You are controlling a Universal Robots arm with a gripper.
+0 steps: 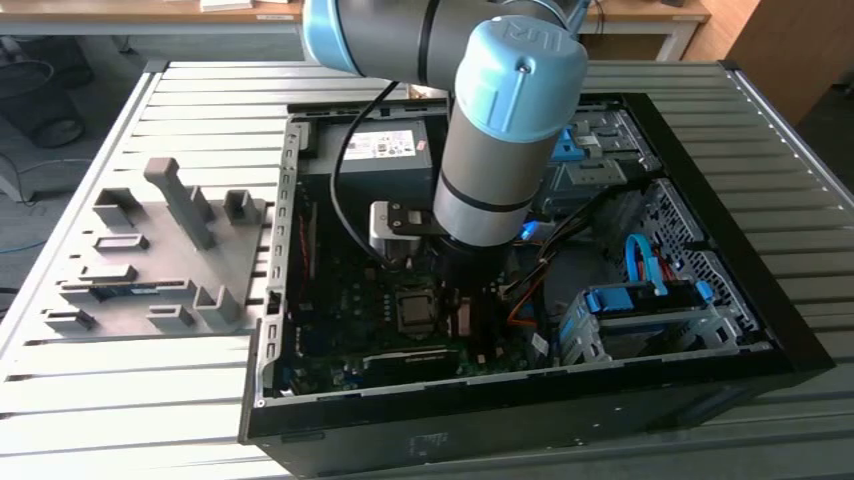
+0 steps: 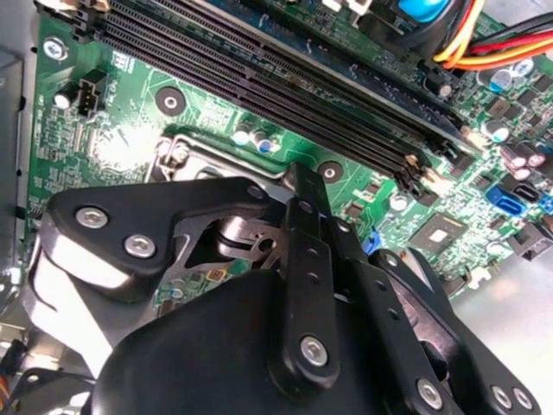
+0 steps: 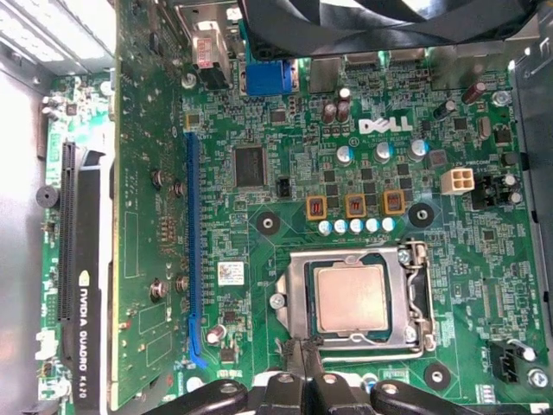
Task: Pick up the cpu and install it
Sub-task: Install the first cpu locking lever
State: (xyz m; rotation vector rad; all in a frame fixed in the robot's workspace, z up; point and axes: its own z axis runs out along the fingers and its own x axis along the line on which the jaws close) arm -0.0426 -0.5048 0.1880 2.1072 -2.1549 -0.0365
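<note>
The cpu (image 3: 350, 297) already sits in the motherboard socket (image 3: 415, 298), just beyond the end effector (image 3: 304, 376) tips in the first wrist view. The end effector's fingers (image 2: 304, 259) look pressed together and hold nothing. Judging by this, placement is done. What remains calls for keeping clear of the memory slots (image 2: 285, 95) beside the socket.

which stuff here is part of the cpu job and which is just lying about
Part of the job:
- cpu, sitting in its socket on the green board
- gripper, low over the board right by the socket

Just lying about:
- grey fixture blocks on the table, at the exterior view's left
- graphics card
- blue drive cage
- power supply box
</note>
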